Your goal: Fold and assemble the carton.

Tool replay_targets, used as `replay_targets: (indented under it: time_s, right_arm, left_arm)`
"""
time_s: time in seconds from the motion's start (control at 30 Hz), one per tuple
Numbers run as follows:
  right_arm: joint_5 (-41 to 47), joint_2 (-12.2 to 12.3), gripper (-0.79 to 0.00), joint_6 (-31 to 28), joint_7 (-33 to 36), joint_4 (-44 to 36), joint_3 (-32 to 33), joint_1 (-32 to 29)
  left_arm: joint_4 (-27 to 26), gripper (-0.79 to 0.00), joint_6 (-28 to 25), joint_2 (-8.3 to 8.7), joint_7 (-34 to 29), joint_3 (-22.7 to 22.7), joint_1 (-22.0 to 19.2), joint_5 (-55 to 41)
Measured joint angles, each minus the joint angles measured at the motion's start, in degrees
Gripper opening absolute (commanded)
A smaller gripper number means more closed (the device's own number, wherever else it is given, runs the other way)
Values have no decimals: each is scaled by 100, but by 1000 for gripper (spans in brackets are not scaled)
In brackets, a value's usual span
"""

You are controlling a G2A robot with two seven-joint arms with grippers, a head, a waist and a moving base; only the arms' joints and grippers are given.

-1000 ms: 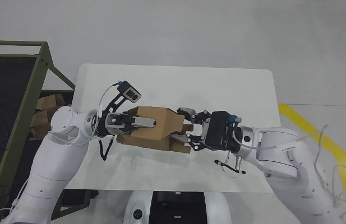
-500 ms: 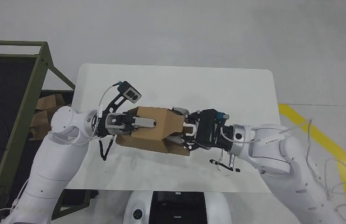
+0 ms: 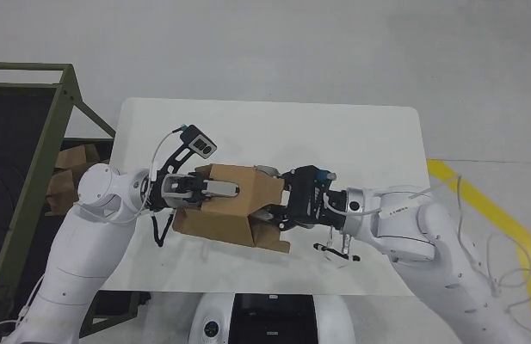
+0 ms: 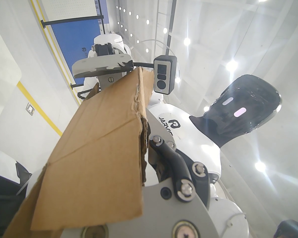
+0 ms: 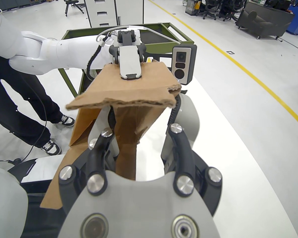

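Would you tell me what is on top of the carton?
The left hand grips the carton: one white finger lies on its top panel; the other is hidden underneath.

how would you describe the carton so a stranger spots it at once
Over the middle of the white table, the left gripper and right gripper meet. The carton is the brown box between them, half open with loose flaps, unlike the cardboard pieces lying in the green cart beside the table.

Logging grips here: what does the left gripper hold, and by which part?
The carton, by the top panel at its end nearest that arm; left gripper shut on it.
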Motion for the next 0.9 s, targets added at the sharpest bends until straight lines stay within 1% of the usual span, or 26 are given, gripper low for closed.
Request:
replay_targets:
  time_s: [0.3,0.5,0.67,0.87,0.9]
  right_arm:
    - [-8,-14,-394,18,-29,21,-23,28]
    - [9,0,-394,14,-59,5,78,-36]
    - [133,41,-360,-108,-157,-38,314,-193]
    - [355,109,-360,-355,-307,-76,703,-447]
    - [361,119,-369,-360,-333,-92,769,-493]
  left_arm:
    - [-7,-785,-1,-5,-17,-20,22,5]
    - [-13,-785,-7,-8,-18,-45,34,-13]
    - [-15,-785,11,-6,-17,-84,42,-5]
    - [-13,-785,66,-4,-28,-126,27,-9]
    - [-12,-785,91,-5,-24,-125,25,-46]
